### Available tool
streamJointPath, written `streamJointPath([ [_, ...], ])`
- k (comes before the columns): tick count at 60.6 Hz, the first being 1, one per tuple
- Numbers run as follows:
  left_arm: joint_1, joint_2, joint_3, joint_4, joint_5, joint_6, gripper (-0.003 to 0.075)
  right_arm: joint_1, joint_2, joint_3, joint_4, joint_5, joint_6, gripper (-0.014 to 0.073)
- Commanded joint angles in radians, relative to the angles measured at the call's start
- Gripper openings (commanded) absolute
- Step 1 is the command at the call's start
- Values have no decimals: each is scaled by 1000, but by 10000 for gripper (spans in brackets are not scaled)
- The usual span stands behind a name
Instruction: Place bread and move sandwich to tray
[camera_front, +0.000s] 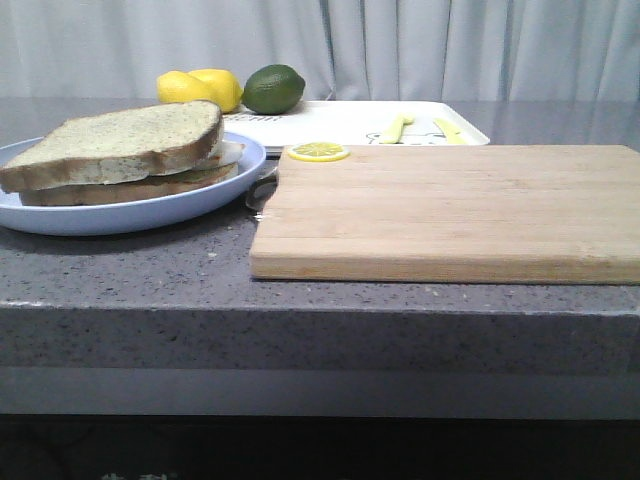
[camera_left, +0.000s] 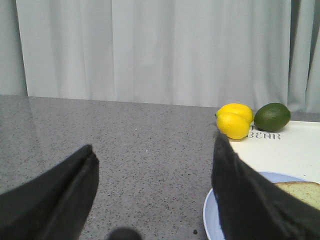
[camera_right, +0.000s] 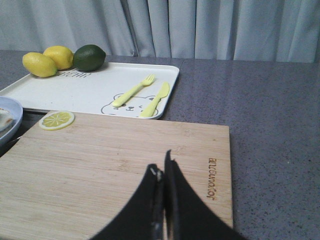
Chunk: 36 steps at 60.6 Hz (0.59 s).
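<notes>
The sandwich (camera_front: 120, 155) sits at the left of the front view on its blue plate (camera_front: 130, 215): a top slice of bread (camera_front: 115, 140) lies over a lower slice, with a bit of white egg (camera_front: 232, 152) showing at the right edge. The plate rests on the grey bench (camera_front: 320, 300), just left of the wooden cutting board (camera_front: 450, 210). A lemon slice (camera_front: 318, 151) lies on the board's far left corner. Behind the board is the white tray (camera_front: 340, 122), carrying two lemons (camera_front: 200, 88), a lime (camera_front: 273, 88) and a pale yellow fork (camera_right: 132, 91) and knife (camera_right: 156, 99). My left gripper (camera_left: 152, 200) is spread wide, empty, beside the plate. My right gripper (camera_right: 162, 200) is pressed together, empty, over the board.
</notes>
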Motion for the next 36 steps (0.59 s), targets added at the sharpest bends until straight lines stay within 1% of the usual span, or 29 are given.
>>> streamJointPath([
  [1,-7,11,-30,-20,-80,-3,470,1,5,-27,15,-84,-7,-69],
  [6,-7,24,-45,-28,-60,-3,470,1,5,-27,15,-84,-7,-69],
  [11,-7,75,-111,-28,35,-3,470,1,5,-27,16,-84,-7,-69],
  [18,-7,219,-244,-33,200,-3,470,1,5,-27,17,-83,-7,-69],
  [26,-7,371,-380,-51,346,-1,470,1,5,-27,17,-80,-7,-69],
  [31,-31,468,-439,-51,397,31,470,1,5,-27,17,-80,-7,-69],
  [36,-79,565,-485,-51,427,44,470,1,5,-27,17,-80,-7,-69],
])
